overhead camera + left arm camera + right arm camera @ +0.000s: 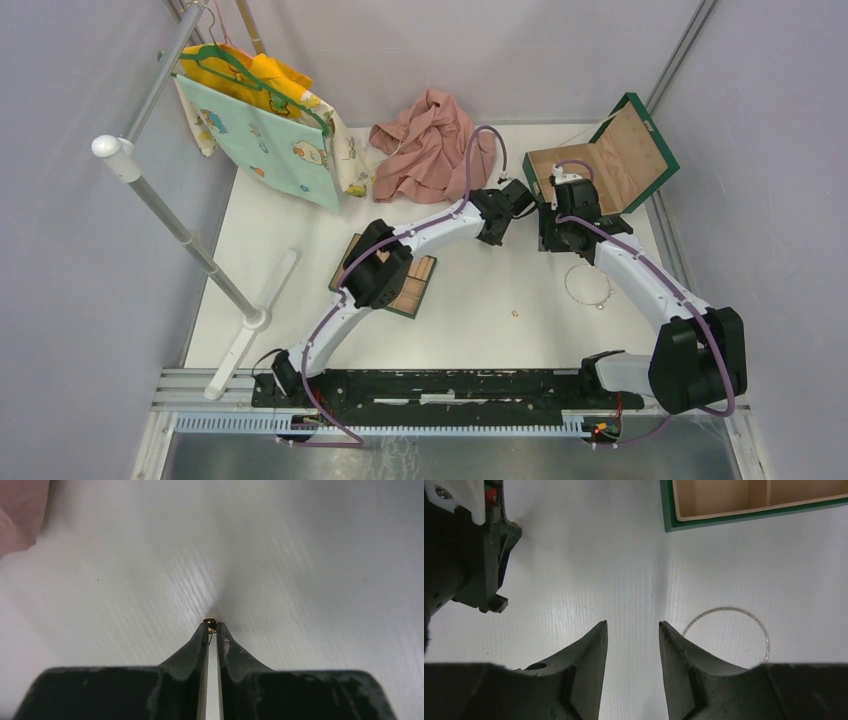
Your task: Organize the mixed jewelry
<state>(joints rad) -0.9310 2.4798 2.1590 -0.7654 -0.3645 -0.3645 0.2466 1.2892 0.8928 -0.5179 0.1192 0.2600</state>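
A tiny gold piece (210, 624) is pinched at the very tips of the left gripper (212, 628), whose jaws are pressed almost together on it. It is held close over the white desk (480, 335), toward the far edge and just beside the green box (600, 160). A thin stem runs back from the piece into the slit between the jaws; the piece is too small to tell which way it points.

The silvery wire loop (729, 630) lies flat near the desk's right edge, on the near side of the box. It is round, with no long axis. A tiny pale piece (515, 313) lies alone mid-desk.

The right gripper (633, 626) hovers just beside the loop, its jaws spread apart over bare desk.

The box stands open with its lid tilted back. A divider splits its pale wooden inside, and I cannot tell what it holds. A tan compartmented tray (418, 280) lies left of centre, half under the left arm.
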